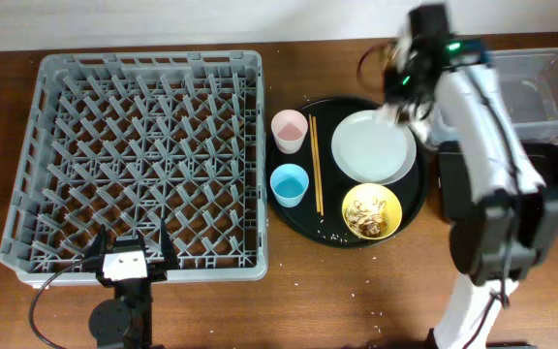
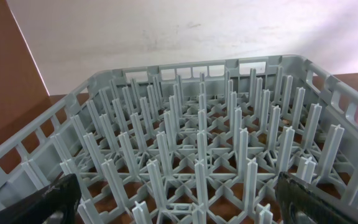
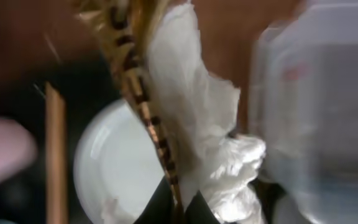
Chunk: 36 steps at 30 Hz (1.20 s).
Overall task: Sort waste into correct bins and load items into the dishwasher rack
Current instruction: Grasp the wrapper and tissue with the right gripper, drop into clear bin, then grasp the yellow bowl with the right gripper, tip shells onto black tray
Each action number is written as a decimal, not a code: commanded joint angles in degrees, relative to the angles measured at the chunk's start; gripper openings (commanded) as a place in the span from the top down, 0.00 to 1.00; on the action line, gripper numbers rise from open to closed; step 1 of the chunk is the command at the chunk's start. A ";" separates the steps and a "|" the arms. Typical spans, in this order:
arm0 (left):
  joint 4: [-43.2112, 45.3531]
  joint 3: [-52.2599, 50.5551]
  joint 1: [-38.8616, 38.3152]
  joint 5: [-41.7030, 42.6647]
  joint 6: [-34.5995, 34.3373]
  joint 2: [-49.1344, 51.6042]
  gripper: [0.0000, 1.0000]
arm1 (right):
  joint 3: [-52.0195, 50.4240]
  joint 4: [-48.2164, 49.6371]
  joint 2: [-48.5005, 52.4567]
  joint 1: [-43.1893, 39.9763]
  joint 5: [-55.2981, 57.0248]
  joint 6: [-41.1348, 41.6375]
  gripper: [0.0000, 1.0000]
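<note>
My right gripper [image 3: 179, 208] is shut on a brown-gold wrapper [image 3: 129, 62] and a crumpled white napkin [image 3: 191, 106] and holds them in the air above the far edge of the pale grey plate [image 1: 373, 147]; it also shows in the overhead view [image 1: 402, 95]. The clear tub [image 1: 541, 92] lies just to its right, and the shallow black tray [image 1: 553, 160] is partly under the arm. The pink cup [image 1: 289, 131], blue cup [image 1: 289, 184], chopsticks [image 1: 315, 163] and yellow bowl [image 1: 373, 211] with brownish scraps sit on the round black tray. My left gripper [image 1: 132, 247] is open and empty at the front edge of the grey rack [image 1: 56, 145].
The round black tray [image 1: 415, 194] stands between the rack and the bins. Small crumbs lie on the wooden table in front of it. The left wrist view shows the rack's upright pegs [image 2: 197, 143] filling the space ahead, with a pale wall behind.
</note>
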 commanded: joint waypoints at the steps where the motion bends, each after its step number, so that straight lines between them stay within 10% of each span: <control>1: -0.22 -0.24 0.26 0.02 0.94 -0.22 0.00 | 5.07 0.87 -3.34 -6.49 6.86 15.41 0.96; 8: -0.24 -0.24 0.26 0.02 0.94 -0.22 0.00 | 2.19 17.84 5.22 -18.71 12.94 27.17 0.91; 10: -0.22 -0.24 0.26 0.02 0.94 -0.22 0.00 | 2.19 19.32 7.65 -18.60 12.70 27.15 0.18; 11: -0.24 -0.24 0.26 0.02 0.94 -0.22 0.00 | 2.19 19.34 7.80 -18.60 11.78 27.12 0.02; 16: -0.22 -0.24 0.26 0.02 0.94 -0.22 0.00 | 2.32 13.14 -2.25 -18.16 -4.72 7.50 0.01; 22: -0.24 -0.24 0.26 0.02 0.94 -0.22 0.00 | 0.50 -27.61 -12.11 -4.44 -15.02 3.98 0.21; 31: -0.22 -0.24 0.26 0.02 0.94 -0.22 0.00 | -40.87 9.35 -12.11 20.85 -1.44 33.46 0.51; 36: -0.22 -0.24 0.26 0.02 0.94 -0.22 0.00 | -43.10 10.08 -12.11 22.62 4.94 37.73 0.56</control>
